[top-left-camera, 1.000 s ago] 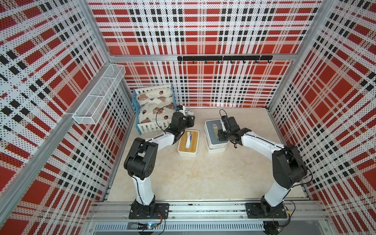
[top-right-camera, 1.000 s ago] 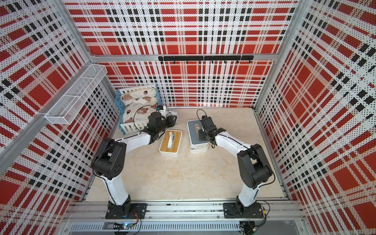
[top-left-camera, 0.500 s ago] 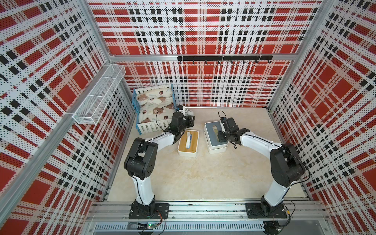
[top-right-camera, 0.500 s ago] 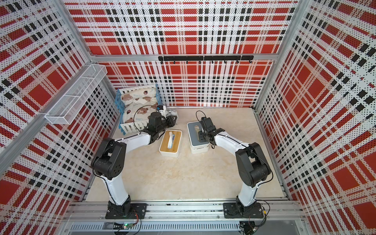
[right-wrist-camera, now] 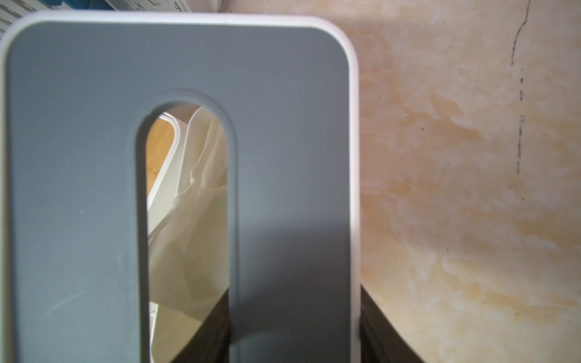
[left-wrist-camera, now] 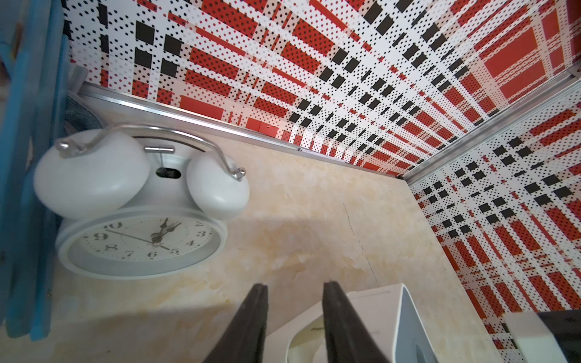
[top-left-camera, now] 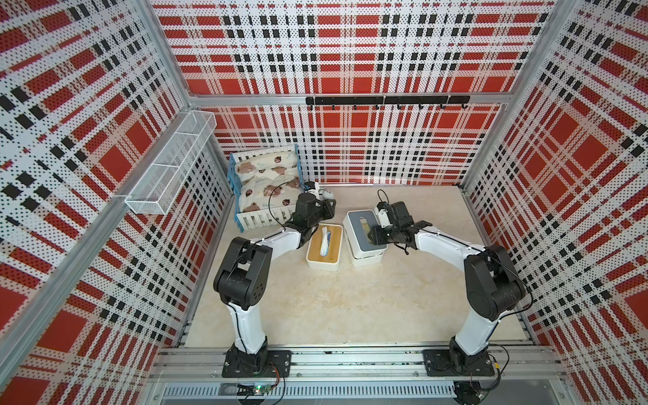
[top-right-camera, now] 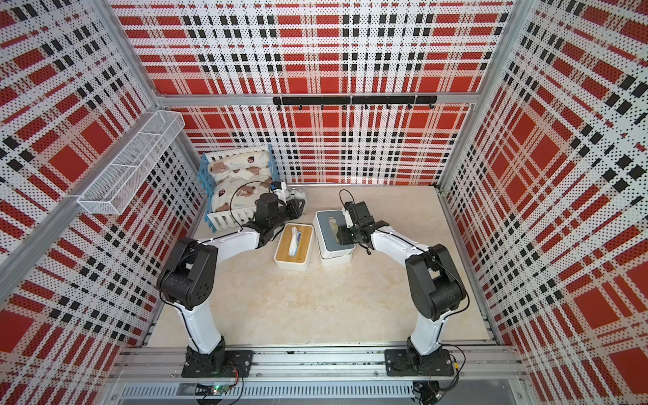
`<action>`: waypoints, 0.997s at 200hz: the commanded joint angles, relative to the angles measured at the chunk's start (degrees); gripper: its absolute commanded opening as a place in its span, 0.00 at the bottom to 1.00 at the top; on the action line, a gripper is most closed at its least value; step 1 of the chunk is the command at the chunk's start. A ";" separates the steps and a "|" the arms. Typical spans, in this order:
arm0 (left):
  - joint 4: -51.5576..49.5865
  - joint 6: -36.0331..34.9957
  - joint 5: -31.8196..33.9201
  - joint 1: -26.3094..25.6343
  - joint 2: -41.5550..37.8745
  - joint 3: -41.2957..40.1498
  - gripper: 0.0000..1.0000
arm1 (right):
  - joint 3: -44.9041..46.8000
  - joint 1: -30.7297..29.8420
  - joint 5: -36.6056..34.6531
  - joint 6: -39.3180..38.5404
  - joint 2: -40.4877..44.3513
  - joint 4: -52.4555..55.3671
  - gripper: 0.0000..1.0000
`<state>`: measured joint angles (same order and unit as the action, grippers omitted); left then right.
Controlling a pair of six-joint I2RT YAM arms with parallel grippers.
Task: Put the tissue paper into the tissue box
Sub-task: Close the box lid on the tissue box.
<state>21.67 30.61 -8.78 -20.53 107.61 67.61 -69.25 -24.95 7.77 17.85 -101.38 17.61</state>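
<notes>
Slanting grey, white-rimmed tissue box lid [top-left-camera: 357, 235]

Walls [top-left-camera: 350, 52] red, white, black plaid, dotted. Table [top-left-camera: 350, 298] beige marbled. Tissue box [top-left-camera: 323, 262] white, wood top [top-left-camera: 335, 238] tan; tissue [top-left-camera: 324, 242] white, blue streak. Other box [top-left-camera: 366, 259] white, lid [right-wrist-camera: 283, 125] grey. Clock [left-wrist-camera: 141, 245] white, black numerals. Crib [top-left-camera: 259, 219] blue-white, bedding [top-left-camera: 263, 175] cream with brown bears. Basket [top-left-camera: 168, 164] white mesh. Arms [top-left-camera: 245, 326] white-black.

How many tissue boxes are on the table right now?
2. A white box with a wooden lid, white tissue poking out of it; right beside it, a white box with a grey slotted lid. None seems hidden.
</notes>
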 commanded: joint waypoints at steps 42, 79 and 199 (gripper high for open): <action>1.36 -0.11 -0.28 0.67 -0.95 -0.29 0.36 | -11.80 0.85 -5.74 -2.14 4.38 16.64 0.26; 1.44 0.07 -0.45 0.76 -1.04 -0.36 0.36 | -23.44 -0.01 -6.93 -4.15 -0.44 32.01 0.26; 2.32 0.53 -1.15 1.20 -1.63 -1.17 0.36 | -33.95 -3.18 -11.72 -3.48 -12.77 43.11 0.26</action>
<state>22.39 31.03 -9.02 -19.84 107.61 67.35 -99.48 -27.38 -2.79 13.82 -112.20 59.00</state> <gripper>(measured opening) 0.360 0.500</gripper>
